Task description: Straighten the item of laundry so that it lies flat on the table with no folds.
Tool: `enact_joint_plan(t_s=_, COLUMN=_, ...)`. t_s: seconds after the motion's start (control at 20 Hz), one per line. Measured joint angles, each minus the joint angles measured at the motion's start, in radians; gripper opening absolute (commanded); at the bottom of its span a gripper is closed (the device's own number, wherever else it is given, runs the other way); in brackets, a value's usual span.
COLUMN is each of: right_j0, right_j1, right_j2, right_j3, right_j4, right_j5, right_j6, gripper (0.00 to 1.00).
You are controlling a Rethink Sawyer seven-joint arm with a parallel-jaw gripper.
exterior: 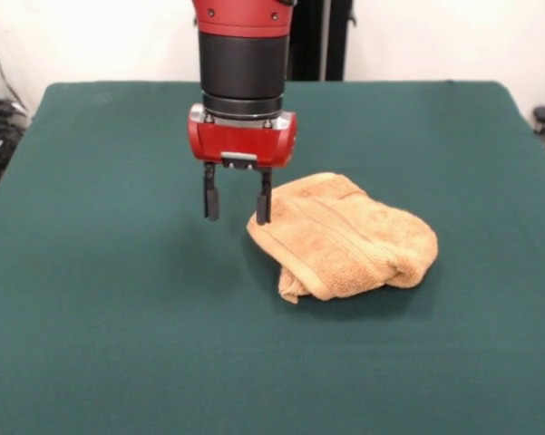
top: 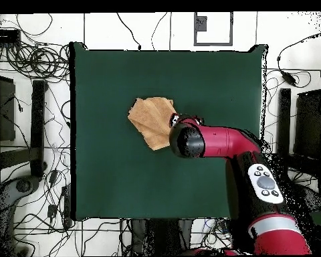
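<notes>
Front view: open claw (exterior: 238,203) beside towel (exterior: 345,237)

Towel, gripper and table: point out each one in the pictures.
towel (exterior: 345,237), front view, on its folded upper layer.
gripper (exterior: 238,198), front view, midway between its two open black fingertips.
table (exterior: 118,299), front view, on bare green cloth.

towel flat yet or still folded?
Folded. The towel lies doubled over on the table, with a rolled edge at its front and a bunched corner.
</notes>
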Motion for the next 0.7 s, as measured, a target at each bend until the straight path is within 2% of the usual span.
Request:
enact_joint_plan(t_s=0.45, right_j0=-0.001, right_j1=0.055, right_j2=-0.001, right_j3=0.000, right_j4=-0.028, right_j5=-0.041, right_j6=0.000, gripper=1.00)
enact_joint_plan(t_s=0.7, right_j0=-0.005, right_j1=0.130, right_j2=-0.001, right_j3=-0.001, right_j4=-0.047, right_j5=-0.118, right_j6=0.000, gripper=1.00)
